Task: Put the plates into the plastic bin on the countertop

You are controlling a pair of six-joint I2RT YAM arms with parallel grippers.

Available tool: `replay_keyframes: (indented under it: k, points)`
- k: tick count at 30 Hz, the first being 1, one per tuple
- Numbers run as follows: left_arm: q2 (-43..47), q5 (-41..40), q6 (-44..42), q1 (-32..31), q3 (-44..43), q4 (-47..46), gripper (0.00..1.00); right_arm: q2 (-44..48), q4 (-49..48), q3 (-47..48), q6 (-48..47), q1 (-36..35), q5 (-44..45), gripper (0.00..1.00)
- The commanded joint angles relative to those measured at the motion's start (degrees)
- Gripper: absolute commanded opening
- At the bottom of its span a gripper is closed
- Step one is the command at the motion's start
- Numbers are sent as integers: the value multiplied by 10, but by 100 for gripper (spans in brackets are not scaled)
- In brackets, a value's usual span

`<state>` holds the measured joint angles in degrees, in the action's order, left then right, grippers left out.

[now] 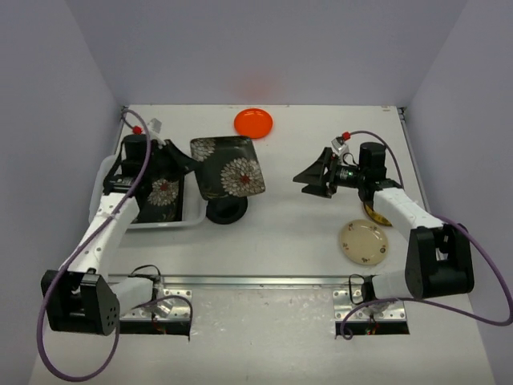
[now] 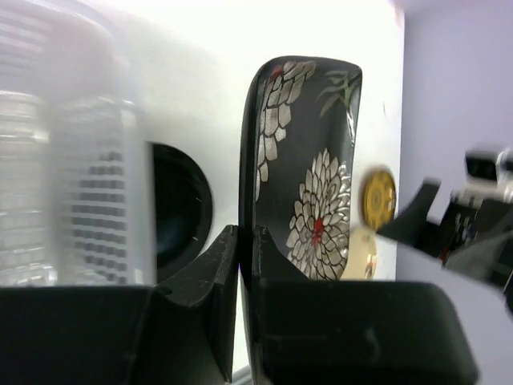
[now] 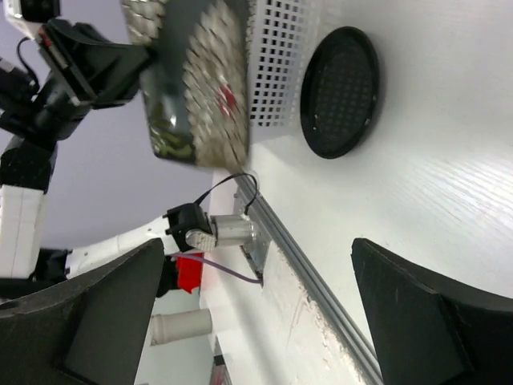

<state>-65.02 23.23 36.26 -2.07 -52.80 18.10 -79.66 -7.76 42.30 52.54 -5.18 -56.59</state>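
The left jaws are clamped on the left rim of a black floral square plate (image 1: 228, 167), which hangs clear of the tabletop (image 1: 280, 241). From the jaws the plate reaches out to the right, toward the middle of the tabletop. The left wrist view shows that rim pinched between the two fingers (image 2: 224, 265), and the plate's long axis runs straight away from them.

The plastic bin (image 1: 172, 224) sits by the left edge of the tabletop, under the left arm (image 1: 104, 228). The held plate is to its right, over a round black plate (image 1: 227, 210) that lies on the tabletop just beside the bin's right wall. So the bin lies back toward the left edge, on the jaws' side of the plate rather than beyond it. A second black floral plate (image 1: 163, 192) is already in the bin.

The right jaws stand wide apart and hold nothing. They face the held plate from the right across a clear gap.

As I judge it, the plate has to travel left until it is over the bin before it goes down. The left arm is the nearer one, and it already has the plate.
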Motion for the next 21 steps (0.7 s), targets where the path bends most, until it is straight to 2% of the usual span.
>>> replay_keyframes:
  k: [1, 4, 8, 13, 21]
  points:
    - [94, -2, 100, 131, 0, -34, 0, 7, 15, 6, -34, 18, 30, 99]
    - [142, -11, 138, 233, 37, -11, 0, 13, 17, 0, -38, 26, 31, 99]
    - [211, -62, 190, 351, 104, 32, 0, 26, 16, -10, -41, 33, 34, 99]
    - [265, -151, 295, 375, 157, 48, 0, 39, 1, -35, -34, 45, 18, 99]
    - [219, -186, 359, 374, 193, 11, 0, 56, -11, -57, -35, 48, 2, 99]
